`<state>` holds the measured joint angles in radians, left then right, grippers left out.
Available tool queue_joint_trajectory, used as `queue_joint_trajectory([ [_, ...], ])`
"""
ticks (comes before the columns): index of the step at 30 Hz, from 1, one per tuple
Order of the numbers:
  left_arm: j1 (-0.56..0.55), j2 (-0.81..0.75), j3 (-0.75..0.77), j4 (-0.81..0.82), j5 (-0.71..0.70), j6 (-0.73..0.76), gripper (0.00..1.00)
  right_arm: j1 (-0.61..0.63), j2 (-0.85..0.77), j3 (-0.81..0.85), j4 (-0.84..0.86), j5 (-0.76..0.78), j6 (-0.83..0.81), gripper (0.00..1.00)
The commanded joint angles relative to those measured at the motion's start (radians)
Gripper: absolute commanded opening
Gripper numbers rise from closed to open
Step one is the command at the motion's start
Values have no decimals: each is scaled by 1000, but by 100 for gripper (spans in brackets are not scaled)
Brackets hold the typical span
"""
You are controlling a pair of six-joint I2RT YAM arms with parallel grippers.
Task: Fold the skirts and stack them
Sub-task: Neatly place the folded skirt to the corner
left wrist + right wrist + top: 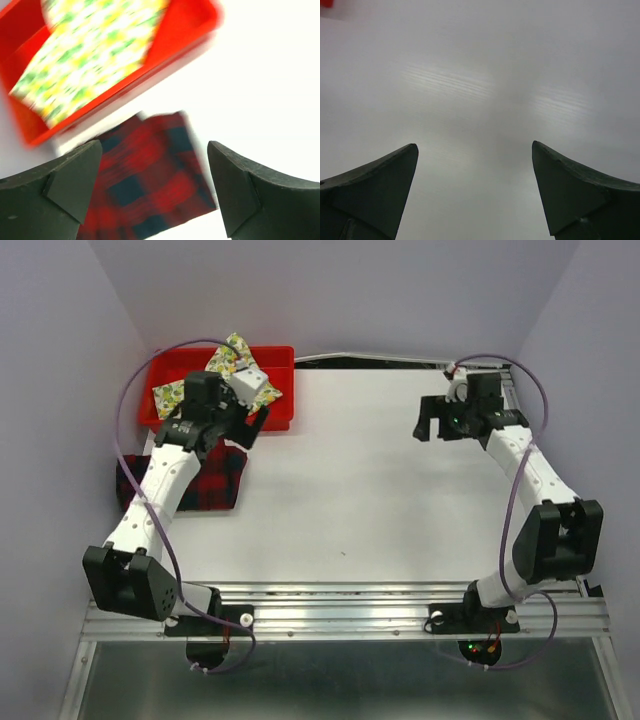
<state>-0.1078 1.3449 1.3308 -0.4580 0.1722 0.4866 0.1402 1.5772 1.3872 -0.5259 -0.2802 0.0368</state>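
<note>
Your left gripper (155, 144) hangs spread and empty over the plaid skirt (150, 180), frame left. Pinch the lemon skirt (95, 50) in the red bin (190, 35), upper left, by one edge; blur may hide layers. The right gripper (475, 147) is spread too.

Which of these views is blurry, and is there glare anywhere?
Left wrist view: motion-blurred, the lemon-print skirt in the red bin and the plaid skirt smeared at their edges. Right wrist view: soft streaky glare on the table. Top external view: sharp, evenly lit.
</note>
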Motion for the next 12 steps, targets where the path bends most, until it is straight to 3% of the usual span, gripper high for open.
queue_joint_trajectory([
  [1,-188,13,51,2,-25,-103,99,-106,-118,-126,-68,16,-100,100],
  [2,-260,42,45,16,-37,-138,99,-120,-153,-192,-68,15,-110,100],
  [5,-340,83,16,31,-48,-178,99,-131,-190,-281,-77,10,-95,100],
  [9,-365,97,-91,126,21,-207,99,-131,-267,-433,-77,-77,-89,100],
  [12,-372,68,-211,204,49,-245,98,-131,-319,-495,-54,-51,-72,100],
])
